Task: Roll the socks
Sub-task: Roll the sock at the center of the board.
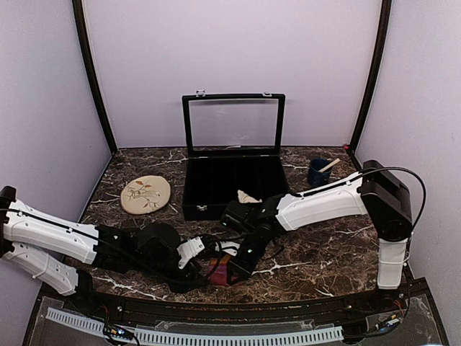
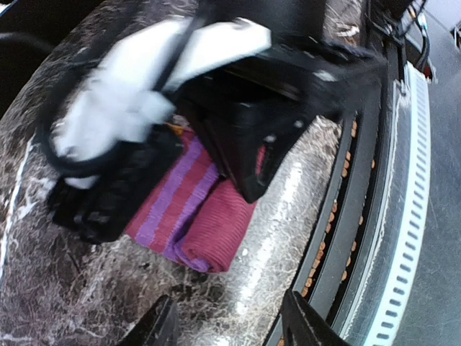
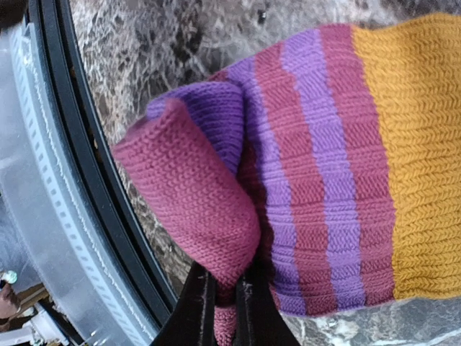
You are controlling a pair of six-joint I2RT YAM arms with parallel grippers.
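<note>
The maroon-purple sock [image 3: 310,166] lies on the marble near the front edge, its orange end [image 3: 410,144] flat and its maroon end folded over into a partial roll [image 2: 209,223]. My right gripper [image 3: 220,306] is shut on the rolled maroon end; it also shows in the top view [image 1: 234,272]. My left gripper [image 2: 227,331] is open and empty, its fingertips above the marble just short of the roll and apart from it; in the top view it sits left of the sock [image 1: 203,268]. The cream-beige sock [image 1: 248,196] lies at the black box's front right edge.
A black box [image 1: 198,189] with its glass lid raised stands at the back middle. A tan oval leaf mat [image 1: 145,194] lies to its left. A dark blue cup [image 1: 318,171] with a stick stands at the back right. The black front rail [image 2: 360,216] runs close beside the sock.
</note>
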